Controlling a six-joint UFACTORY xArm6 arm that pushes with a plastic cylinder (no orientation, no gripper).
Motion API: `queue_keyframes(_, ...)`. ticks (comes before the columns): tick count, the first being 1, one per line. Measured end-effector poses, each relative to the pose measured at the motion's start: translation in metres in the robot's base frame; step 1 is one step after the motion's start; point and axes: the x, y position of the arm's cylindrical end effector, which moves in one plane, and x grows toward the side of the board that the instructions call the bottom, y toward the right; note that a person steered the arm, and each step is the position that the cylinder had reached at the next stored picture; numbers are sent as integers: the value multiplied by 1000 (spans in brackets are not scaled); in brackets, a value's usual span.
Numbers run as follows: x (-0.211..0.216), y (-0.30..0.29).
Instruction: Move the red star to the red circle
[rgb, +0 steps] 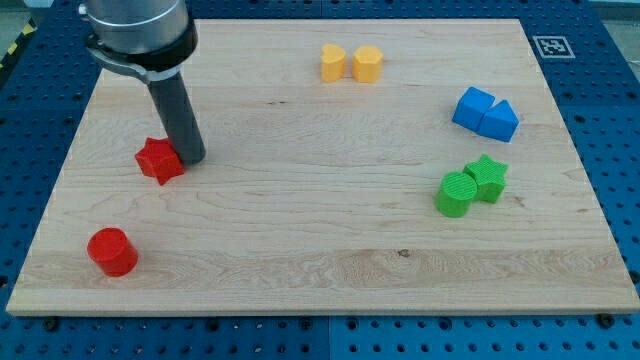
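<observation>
The red star (159, 160) lies at the view's left, a little above mid-height of the wooden board (320, 250). The red circle (112, 251), a short cylinder, stands near the view's bottom left, below and slightly left of the star. My tip (192, 158) rests on the board right next to the star's right side, touching or almost touching it. The dark rod rises from there up to the view's top left.
Two yellow blocks (351, 63) sit side by side near the view's top centre. Two blue blocks (485, 113) sit together at the upper right. A green circle (456, 194) and a green star (487, 178) touch at the right.
</observation>
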Motion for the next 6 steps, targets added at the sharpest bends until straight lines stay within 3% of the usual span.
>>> queue_keyframes(3,-30,-31)
queue_keyframes(6,25,-39)
